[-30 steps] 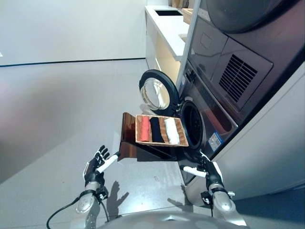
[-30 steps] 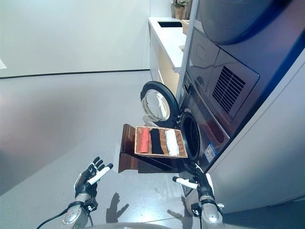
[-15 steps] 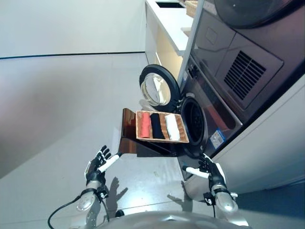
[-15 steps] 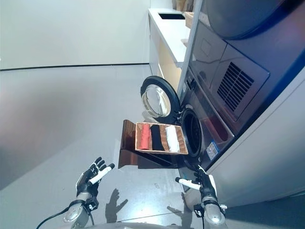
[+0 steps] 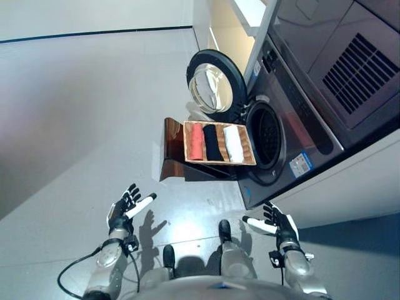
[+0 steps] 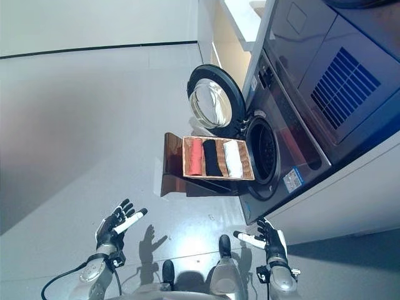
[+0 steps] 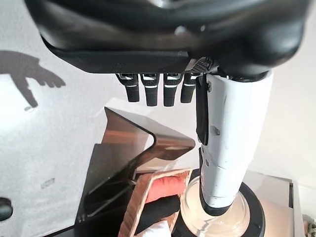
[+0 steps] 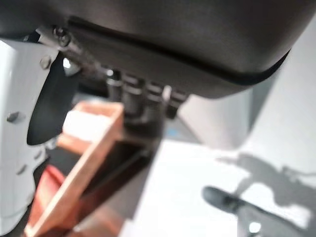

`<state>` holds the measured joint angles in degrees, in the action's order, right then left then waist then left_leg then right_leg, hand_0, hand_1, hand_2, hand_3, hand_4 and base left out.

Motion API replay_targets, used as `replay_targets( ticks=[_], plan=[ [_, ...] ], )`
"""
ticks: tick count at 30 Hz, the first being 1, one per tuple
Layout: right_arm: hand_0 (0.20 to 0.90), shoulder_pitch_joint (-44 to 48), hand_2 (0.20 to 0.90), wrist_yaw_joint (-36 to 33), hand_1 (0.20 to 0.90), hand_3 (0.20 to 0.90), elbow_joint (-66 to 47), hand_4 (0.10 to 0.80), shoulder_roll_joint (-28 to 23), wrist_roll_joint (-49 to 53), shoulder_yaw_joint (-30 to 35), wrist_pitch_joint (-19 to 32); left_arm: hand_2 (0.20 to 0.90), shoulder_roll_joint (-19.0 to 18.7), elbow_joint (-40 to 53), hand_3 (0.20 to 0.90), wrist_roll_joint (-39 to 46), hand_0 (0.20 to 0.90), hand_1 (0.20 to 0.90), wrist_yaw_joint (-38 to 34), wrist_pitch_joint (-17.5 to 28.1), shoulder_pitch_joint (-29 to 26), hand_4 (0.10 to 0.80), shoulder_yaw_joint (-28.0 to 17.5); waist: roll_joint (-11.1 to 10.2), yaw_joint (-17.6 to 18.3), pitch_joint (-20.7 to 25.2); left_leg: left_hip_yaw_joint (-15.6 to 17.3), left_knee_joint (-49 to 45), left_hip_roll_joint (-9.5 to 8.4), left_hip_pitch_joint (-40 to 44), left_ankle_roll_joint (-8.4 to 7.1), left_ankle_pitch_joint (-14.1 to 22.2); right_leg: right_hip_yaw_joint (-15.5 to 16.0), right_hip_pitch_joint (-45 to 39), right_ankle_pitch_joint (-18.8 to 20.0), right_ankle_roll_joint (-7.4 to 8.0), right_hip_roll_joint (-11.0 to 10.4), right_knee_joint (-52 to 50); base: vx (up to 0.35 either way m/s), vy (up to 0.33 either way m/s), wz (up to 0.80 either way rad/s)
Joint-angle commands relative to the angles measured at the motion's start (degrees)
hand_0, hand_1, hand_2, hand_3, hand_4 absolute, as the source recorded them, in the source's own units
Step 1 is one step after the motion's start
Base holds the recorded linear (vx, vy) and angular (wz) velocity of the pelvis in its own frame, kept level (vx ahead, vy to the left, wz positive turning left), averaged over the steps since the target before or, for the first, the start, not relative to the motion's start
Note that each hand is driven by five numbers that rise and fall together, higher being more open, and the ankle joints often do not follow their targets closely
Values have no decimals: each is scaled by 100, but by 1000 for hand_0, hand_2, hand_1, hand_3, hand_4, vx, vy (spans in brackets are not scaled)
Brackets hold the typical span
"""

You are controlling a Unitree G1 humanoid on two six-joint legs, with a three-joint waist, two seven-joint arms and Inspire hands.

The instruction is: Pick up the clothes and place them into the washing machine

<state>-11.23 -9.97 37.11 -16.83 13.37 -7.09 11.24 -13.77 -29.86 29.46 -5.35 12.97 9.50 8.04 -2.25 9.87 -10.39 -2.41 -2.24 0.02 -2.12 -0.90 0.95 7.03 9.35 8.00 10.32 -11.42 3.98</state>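
Between the earlier frames and now the whole view has tilted downward, so the camera has moved; the hands keep their raised, empty poses and the clothes have not shifted in their tray.

Washing machine [image 5: 294, 119]: front-loading, at the right of the scene, drum mouth exposed. Its round door [image 5: 214, 86] is swung fully open toward the far side.

Stand [image 5: 178, 164]: dark, folded-sheet support on the floor directly before the drum mouth, carrying the wicker tray [image 5: 220, 161].

Clothes: three rolls side by side in the tray, each with its long axis running from the tray's near edge to its far edge. The red roll [image 5: 197, 141] lies at the tray's left edge, the black roll [image 5: 213, 142] in the middle, the white roll [image 5: 234, 143] at the right edge, nearest the drum.

Left hand [image 5: 125, 209]: fingers spread and straight, holding nothing, well short of the tray's near left corner. Right hand [image 5: 275, 224]: likewise spread and empty, below the machine's front.

Judgement: the rolls lie ahead of both hands; the right hand looks better placed for the white roll, the left for the red.
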Motion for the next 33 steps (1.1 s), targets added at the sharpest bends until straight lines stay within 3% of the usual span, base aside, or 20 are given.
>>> replay_targets(
  ticks=[1, 2, 3, 10, 14, 18, 20, 21, 23, 25, 26, 27, 29, 31, 33],
  plan=[
    [900, 271, 900, -107, 900, 900, -550, 800, -136, 63, 52, 462, 900, -190, 619, 900, 45, 900, 900, -58, 480, -118, 800, -70, -12, -7, 166, 69, 478, 110, 1879, -5, 1005, 386, 874, 643, 62, 149, -752, 168, -208, -9],
    [900, 360, 900, -149, 900, 900, -468, 800, -160, 50, -4, 491, 900, -100, 520, 900, 94, 900, 900, -97, 485, -215, 800, -8, 32, -5, 221, 81, 400, 261, 1833, -121, 894, 453, 889, 538, -25, 224, -808, 129, -166, -24],
    [900, 366, 900, -149, 900, 900, -461, 800, -163, 51, -5, 495, 900, -95, 516, 900, 94, 900, 900, -97, 487, -219, 800, -8, 43, 0, 228, 78, 399, 271, 1824, -126, 897, 460, 898, 531, -29, 230, -814, 128, -171, 1],
    [900, 762, 900, -382, 900, 900, -408, 800, -361, 217, -104, 626, 900, 28, 306, 900, 292, 900, 900, -260, 583, -749, 800, 226, 214, 40, 301, -45, 5, 895, 1503, -510, 215, 509, 869, 158, -256, 628, -881, 116, -179, 30],
    [900, 781, 900, -429, 900, 900, -465, 800, -389, 337, -164, 690, 900, 70, 195, 900, 323, 900, 900, -367, 583, -923, 800, 280, 208, 50, 256, 9, -918, 956, 1153, -597, -343, 400, 672, -136, -522, 883, -923, 130, -161, 27],
    [900, 755, 900, -483, 900, 900, -415, 800, -424, 373, -140, 732, 900, 70, 215, 900, 350, 900, 900, -371, 563, -994, 800, 354, -33, -133, 41, 106, -2423, 777, 298, -532, -820, 274, 59, -374, -781, 915, -788, 120, -186, 14],
    [900, 761, 900, -519, 900, 900, -431, 800, -428, 391, -114, 741, 900, 70, 207, 900, 359, 900, 900, -378, 565, -1015, 800, 367, -80, -187, -21, 187, -2533, 755, 46, -484, -782, 247, -55, -409, -779, 888, -754, 100, -77, -1],
    [900, 794, 900, -585, 900, 900, -436, 800, -428, 416, -87, 753, 900, 57, 189, 900, 335, 900, 900, -438, 563, -1030, 800, 349, -250, -324, -122, 309, -2394, 667, -617, -343, -525, 140, -270, -452, -739, 741, -672, 130, -27, 6],
    [900, 864, 900, -637, 900, 900, -396, 800, -422, 407, -102, 768, 900, 44, 168, 900, 330, 900, 900, -494, 557, -1027, 800, 336, -326, -455, -212, 348, -2186, 769, -1040, -306, -368, 13, -427, -526, -689, 687, -644, 182, 38, 21],
    [900, 916, 900, -676, 900, 900, -386, 800, -417, 408, -112, 764, 900, 24, 116, 900, 333, 900, 900, -541, 556, -1003, 800, 298, -277, -600, -244, 326, -1348, 964, -1238, -372, -479, -127, -638, -663, -612, 694, -627, 219, 117, -12],
    [900, 917, 900, -676, 900, 900, -386, 800, -417, 408, -111, 764, 900, 24, 116, 900, 333, 900, 900, -541, 556, -1004, 800, 298, -282, -610, -259, 337, -1336, 963, -1213, -372, -482, -136, -653, -663, -612, 692, -626, 330, 197, -44],
    [900, 929, 900, -726, 900, 900, -348, 800, -430, 361, -100, 747, 900, 29, 101, 900, 315, 900, 900, -546, 547, -961, 800, 262, -123, -742, -227, 133, -416, 1080, -1285, -520, -998, -299, -875, -782, -542, 763, -563, 346, 221, -41],
    [900, 966, 900, -787, 900, 900, -302, 800, -429, 340, -77, 749, 900, 45, 36, 900, 309, 900, 900, -561, 558, -957, 800, 249, -1, -866, -210, -28, 163, 1110, -1335, -681, -1402, -471, -1149, -928, -466, 758, -483, 387, 242, -46],
    [900, 972, 900, -790, 900, 900, -295, 800, -420, 354, -34, 753, 900, 62, 20, 900, 315, 900, 900, -572, 571, -965, 800, 229, 77, -906, -162, 124, 338, 1092, -1342, -742, -1506, -587, -1402, -1051, -401, 685, -423, 304, 210, -52],
    [900, 1031, 900, -766, 900, 900, -207, 800, -385, 361, -50, 740, 900, 60, 33, 900, 312, 900, 900, -592, 605, -982, 800, 233, 120, -944, -95, 248, 218, 1015, -1295, -659, -1362, -737, -1587, -1166, -348, 547, -399, 265, 246, -57]
  ],
)
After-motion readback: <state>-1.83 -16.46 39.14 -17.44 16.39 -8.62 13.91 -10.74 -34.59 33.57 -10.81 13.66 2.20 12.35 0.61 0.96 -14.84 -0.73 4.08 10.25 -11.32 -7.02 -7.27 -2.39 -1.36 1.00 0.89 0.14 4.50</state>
